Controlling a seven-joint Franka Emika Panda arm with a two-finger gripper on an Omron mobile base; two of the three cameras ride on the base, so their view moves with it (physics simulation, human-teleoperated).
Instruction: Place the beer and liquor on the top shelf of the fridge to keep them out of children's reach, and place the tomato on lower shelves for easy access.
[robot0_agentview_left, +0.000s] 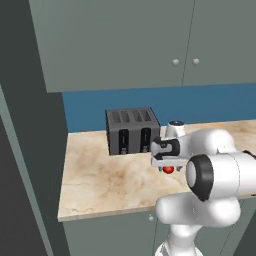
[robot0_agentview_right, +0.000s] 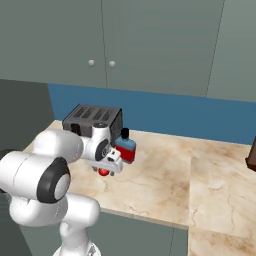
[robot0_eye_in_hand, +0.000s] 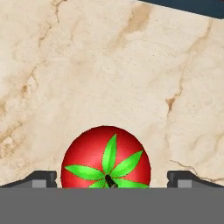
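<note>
The tomato (robot0_eye_in_hand: 106, 157), a small red ball with a green stem, lies on the marble counter (robot0_eye_in_hand: 109, 65). My gripper (robot0_eye_in_hand: 112, 179) hangs right above it, open, with one fingertip (robot0_eye_in_hand: 41, 178) on each side and not touching it. The tomato (robot0_agentview_left: 168, 170) shows just under the hand (robot0_agentview_left: 165, 161), and again as the tomato (robot0_agentview_right: 103, 172) from the other side. The liquor (robot0_agentview_right: 125, 148), blue above and red below with a black cap, stands upright just behind the hand. The beer, the top shelf and the lower shelves are out of view.
A black toaster (robot0_agentview_left: 131, 131) stands at the back of the counter by the blue wall. A tall dark grey panel (robot0_agentview_left: 30, 150) borders the counter on the left. Grey-green cupboards (robot0_agentview_right: 100, 40) hang overhead. A dark brown object (robot0_agentview_right: 251, 161) is cut off at the right edge.
</note>
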